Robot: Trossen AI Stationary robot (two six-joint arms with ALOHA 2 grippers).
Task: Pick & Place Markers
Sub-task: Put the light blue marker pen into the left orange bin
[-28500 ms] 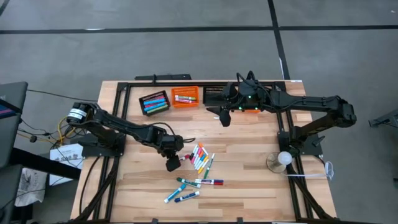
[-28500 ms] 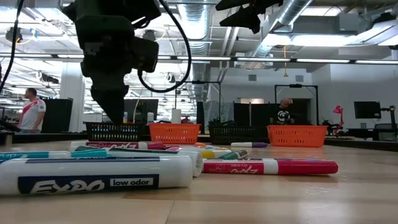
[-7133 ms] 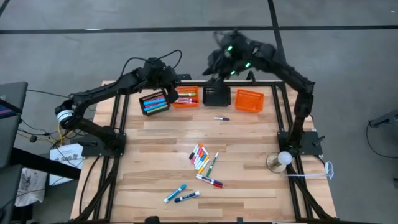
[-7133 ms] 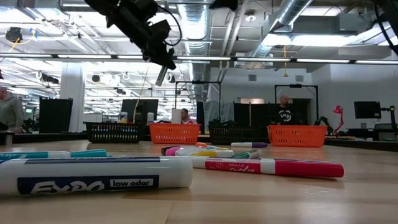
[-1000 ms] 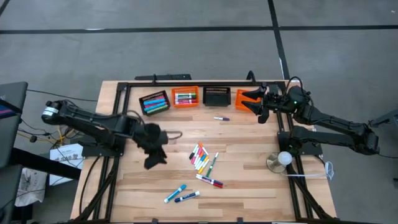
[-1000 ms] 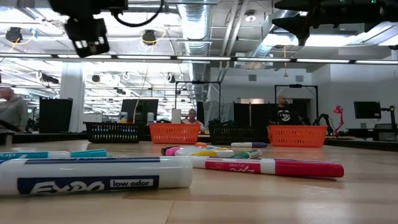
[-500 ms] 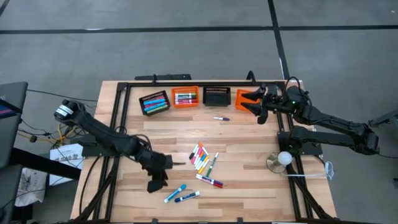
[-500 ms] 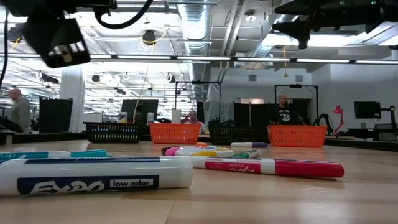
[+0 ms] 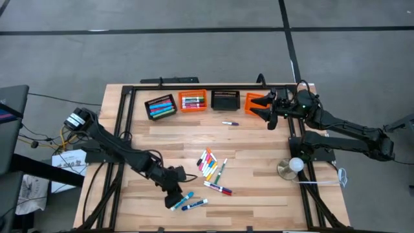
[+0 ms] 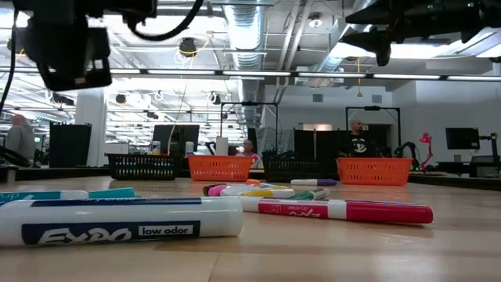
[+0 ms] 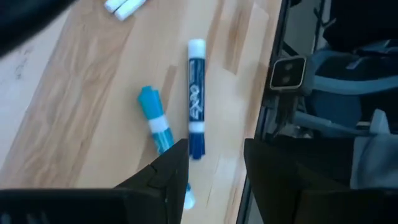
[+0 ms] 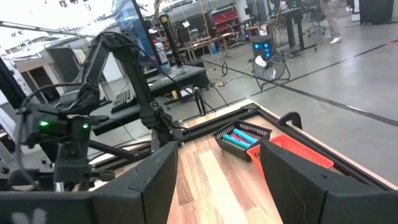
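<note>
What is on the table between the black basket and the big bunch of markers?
In the high view, one lone marker lies on the wood between the black basket and the bunch of markers.

Four small mesh baskets in a row along the wooden table's far edge

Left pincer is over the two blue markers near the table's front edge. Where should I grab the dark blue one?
Grip the dark blue marker across its white barrel, coming straight down. It lies flat, with bare wood on both long sides there. The light blue marker closes in near the dark cap end, so stay clear of that. The left pincer is open.
</note>
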